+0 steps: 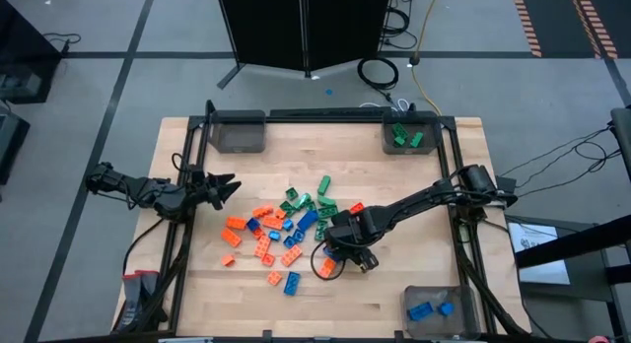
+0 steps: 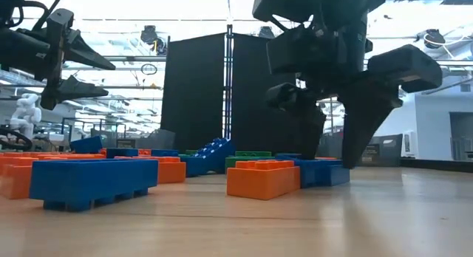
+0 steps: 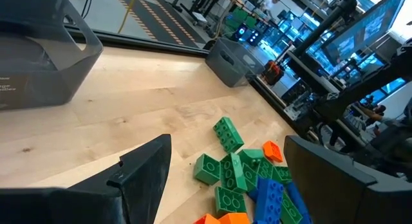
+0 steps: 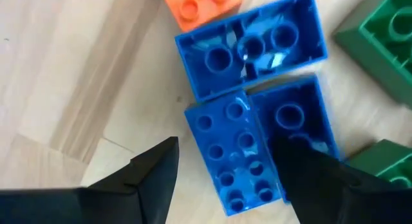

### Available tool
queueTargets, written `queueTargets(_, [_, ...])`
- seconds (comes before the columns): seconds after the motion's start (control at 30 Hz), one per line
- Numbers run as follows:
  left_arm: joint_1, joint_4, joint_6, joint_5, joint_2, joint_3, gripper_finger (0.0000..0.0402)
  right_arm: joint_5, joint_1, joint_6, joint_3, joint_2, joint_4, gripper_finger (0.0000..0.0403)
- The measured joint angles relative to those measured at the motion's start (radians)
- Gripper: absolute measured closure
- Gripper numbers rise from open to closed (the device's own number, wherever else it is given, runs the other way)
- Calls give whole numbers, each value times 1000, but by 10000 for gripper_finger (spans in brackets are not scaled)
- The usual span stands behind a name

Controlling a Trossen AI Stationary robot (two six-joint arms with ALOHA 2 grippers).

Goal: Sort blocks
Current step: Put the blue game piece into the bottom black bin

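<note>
Orange, green and blue blocks lie scattered in a pile at the table's middle. My right gripper hangs open over the pile's right side, pointing down. In the right wrist view its fingers stand on either side of a blue oblong block that lies studs up; two more blue blocks lie upside down beside it. I see no finger touching a block. My left gripper waits open above the table's left edge, pointing toward the pile.
A grey bin at the far right holds green blocks. Another bin at the near right holds blue blocks. A third bin stands at the far left. Bare wood lies along the near edge.
</note>
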Motion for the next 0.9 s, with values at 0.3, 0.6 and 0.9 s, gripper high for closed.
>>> queueTargets(0.3, [0,0,18,0,0,0,98,105,-29,-21,-1,-17,78,183])
queueTargets(0.6, [0,0,18,0,0,0,98,92,-51,79,0,-35,72,185])
queueTargets(0.9, [0,0,21,0,0,0,98,17,7,172,-41,-37,106,192])
